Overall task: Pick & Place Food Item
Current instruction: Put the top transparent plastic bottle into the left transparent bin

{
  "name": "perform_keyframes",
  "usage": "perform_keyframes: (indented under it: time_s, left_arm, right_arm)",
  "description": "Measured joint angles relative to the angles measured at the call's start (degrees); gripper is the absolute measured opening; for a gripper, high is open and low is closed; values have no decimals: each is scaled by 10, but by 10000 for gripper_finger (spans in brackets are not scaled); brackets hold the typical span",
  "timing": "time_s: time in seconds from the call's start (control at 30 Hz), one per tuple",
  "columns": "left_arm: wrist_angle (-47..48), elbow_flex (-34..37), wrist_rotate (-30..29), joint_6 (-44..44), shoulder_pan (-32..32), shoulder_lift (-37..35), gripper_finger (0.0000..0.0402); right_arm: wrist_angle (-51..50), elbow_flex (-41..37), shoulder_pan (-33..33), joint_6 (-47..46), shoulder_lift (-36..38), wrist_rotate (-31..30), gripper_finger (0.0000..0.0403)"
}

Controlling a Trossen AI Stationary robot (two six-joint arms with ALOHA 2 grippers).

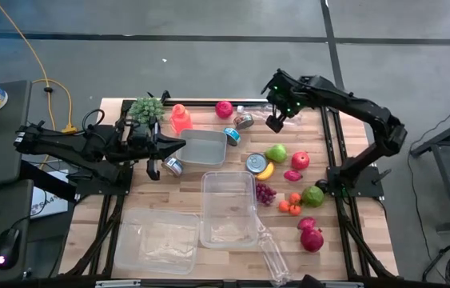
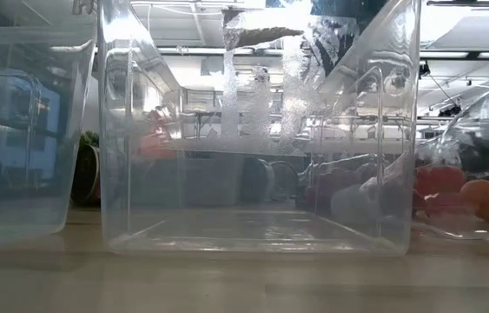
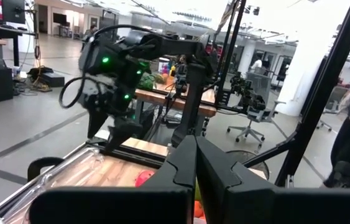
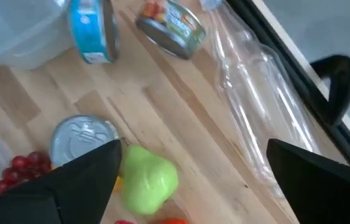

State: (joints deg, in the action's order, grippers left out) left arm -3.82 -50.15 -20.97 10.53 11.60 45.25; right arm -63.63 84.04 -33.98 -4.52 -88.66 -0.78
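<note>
Loose food lies on the right half of the table: a green pear (image 1: 276, 152), a red apple (image 1: 300, 160), a banana (image 1: 266, 171), grapes (image 1: 265, 192) and oranges (image 1: 289, 206). My right gripper (image 1: 275, 122) hangs open above the far right of the table and points steeply down. In the right wrist view its fingers (image 4: 81, 180) stand wide apart over the wood, with the pear (image 4: 148, 177) and a silver-topped can (image 4: 81, 138) below them. It touches nothing. My left gripper (image 1: 178, 145) waits shut and raised at the left, its shut fingers (image 3: 196, 180) pointing toward the right arm.
Cans lie near the pear (image 1: 244, 120), (image 1: 232, 135), (image 1: 256, 162). A clear bottle (image 4: 255, 81) lies along the table's far edge. A grey tub (image 1: 202, 148) and two clear bins (image 1: 228, 210), (image 1: 161, 240) take the middle and near side. More fruit (image 1: 311, 238) lies near right.
</note>
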Motion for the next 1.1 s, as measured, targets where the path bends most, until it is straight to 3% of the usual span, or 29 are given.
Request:
perform_keyframes:
  time_s: [0.23, 0.4, 0.47, 0.73, 0.93, 1.1]
  left_arm:
    - [9, 0, 0, 0, 6, 0, 1]
    - [30, 0, 0, 18, 6, 0, 1]
    - [30, 0, 0, 34, 6, 0, 1]
    - [30, 0, 0, 63, 6, 0, 1]
    - [30, 0, 3, 71, 6, 0, 1]
    - [30, 0, 10, 71, 6, 0, 1]
  right_arm:
    - [-17, 0, -2, -33, -35, -2, 399]
    - [-17, 0, 10, -33, -52, -149, 393]
    - [-9, 0, 10, -23, -56, -178, 392]
    - [15, -2, 4, 24, -56, -121, 392]
    - [38, -34, -20, 101, -56, -123, 392]
    - [63, -44, -40, 96, -56, -173, 390]
